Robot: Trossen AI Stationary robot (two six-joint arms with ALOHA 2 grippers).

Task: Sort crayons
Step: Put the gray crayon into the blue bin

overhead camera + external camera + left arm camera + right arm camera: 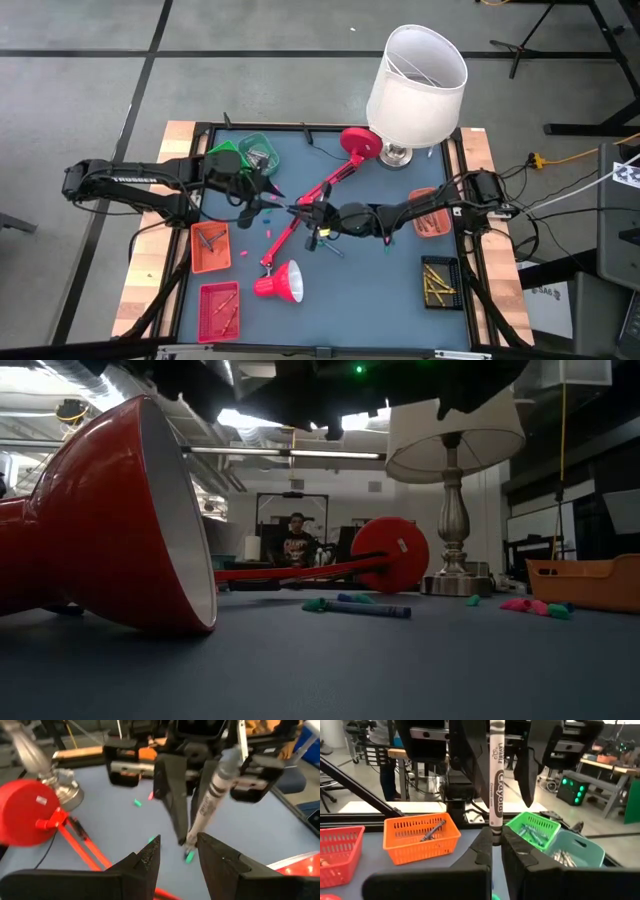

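Your right claw is clamped on the lower end of a grey crayon, holding it upright above the middle of the bench, just beside the long arm of the red lamp. Your left claw faces it from across that arm with its fingers apart on either side of the crayon's clamped end, not yet touching. This reads as a hand-over: the baskets for grey sticks appear to lie on the left arm's side of the lamp, beyond the right arm's easy reach.

Count what you have to work with: six baskets around the lamp. On the left arm's side are a green basket, a teal basket, an orange basket and a red basket; on the right arm's side, another orange basket and a black basket of yellow sticks. A handful of loose crayons lies near the lamp arm; I can't count them exactly. One white-shaded lamp stands behind.
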